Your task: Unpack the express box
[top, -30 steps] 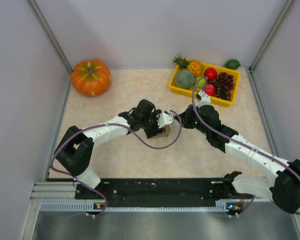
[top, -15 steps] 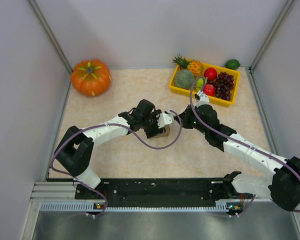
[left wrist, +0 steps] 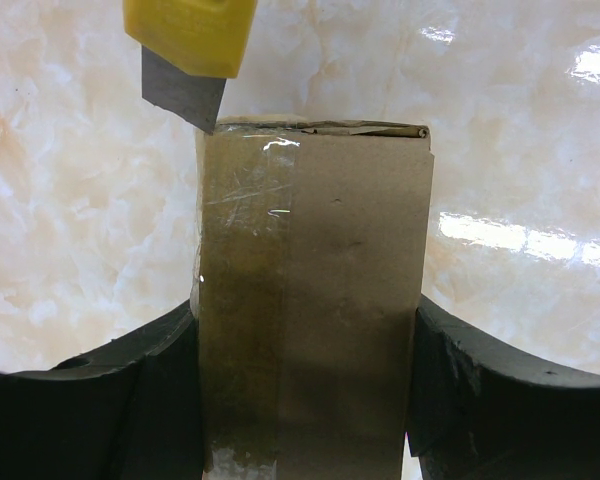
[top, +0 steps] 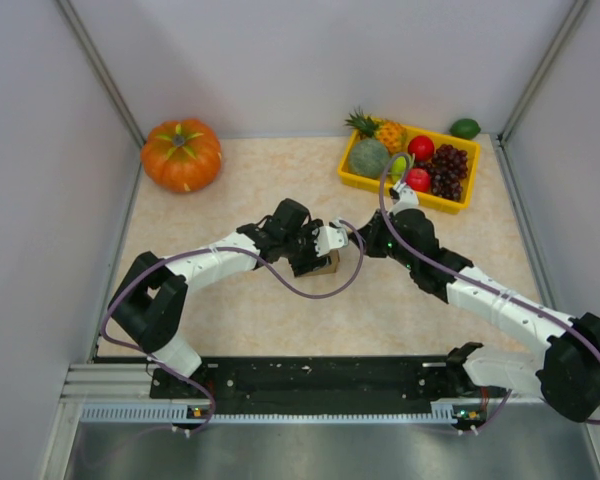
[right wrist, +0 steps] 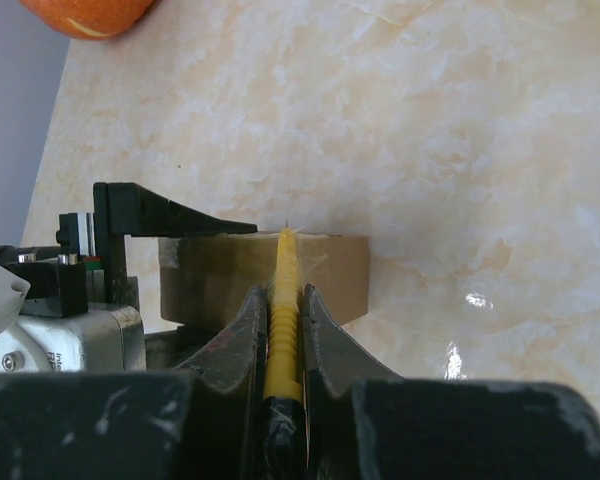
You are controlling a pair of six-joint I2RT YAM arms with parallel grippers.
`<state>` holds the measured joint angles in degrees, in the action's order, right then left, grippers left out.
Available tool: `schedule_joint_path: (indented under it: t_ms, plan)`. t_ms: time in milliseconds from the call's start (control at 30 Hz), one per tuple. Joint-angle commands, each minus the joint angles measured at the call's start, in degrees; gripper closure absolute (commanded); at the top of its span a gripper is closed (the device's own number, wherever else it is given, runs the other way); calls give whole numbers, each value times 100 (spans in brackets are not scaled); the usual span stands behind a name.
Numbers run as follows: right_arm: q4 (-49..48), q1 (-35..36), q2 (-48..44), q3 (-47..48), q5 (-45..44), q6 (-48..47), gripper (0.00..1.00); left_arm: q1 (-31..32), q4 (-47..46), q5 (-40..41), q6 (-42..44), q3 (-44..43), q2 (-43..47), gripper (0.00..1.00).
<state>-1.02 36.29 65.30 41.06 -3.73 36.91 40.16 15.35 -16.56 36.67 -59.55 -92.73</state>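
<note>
One small brown express box [left wrist: 310,300] stands near the middle of the table [left wrist: 70,200], between my two wrists. A strip of clear tape [left wrist: 245,300] runs along its length over the seam, so the flaps are sealed and nothing can come out yet.

My left gripper [left wrist: 305,410] has the box clamped by its two opposite sides. The jaws stand fairly wide, since the carton fills the gap between them. I judge that hold is there to brace it: a light cardboard cube would slide or tip under a pushing blade, and gripping the sides leaves the taped face exposed.

At the far end of that face, my right gripper [right wrist: 280,330] is squeezed fully down on the yellow utility knife [right wrist: 282,290], handle pinched between both fingers with the blade [left wrist: 180,95] pointing out in front. The tip sits at the box's far corner, just at the end of the tape. Whether it has bitten in or only touches, I cannot tell.

I take the step in hand to be slitting the tape; opening the flaps comes after.

Well apart from all this, the orange pumpkin [top: 181,154] sits in the far left corner and the yellow fruit tray [top: 380,185] at the far right.
</note>
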Motion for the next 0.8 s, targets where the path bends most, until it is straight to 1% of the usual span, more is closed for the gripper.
schedule_joint_path:
  t_ms: [0,433,633,767]
  plan:
    - [-144,-61,35,262,170,-105,100,-17,301,311,148,189,-228,53]
    - [66,-70,-131,254,-207,-166,100,-17,301,346,148,181,-272,54]
    - [40,-70,-149,236,-120,-201,100,-17,328,364,131,145,-307,54]
    - [14,-61,-26,271,108,-236,100,-17,337,364,130,102,-334,54]
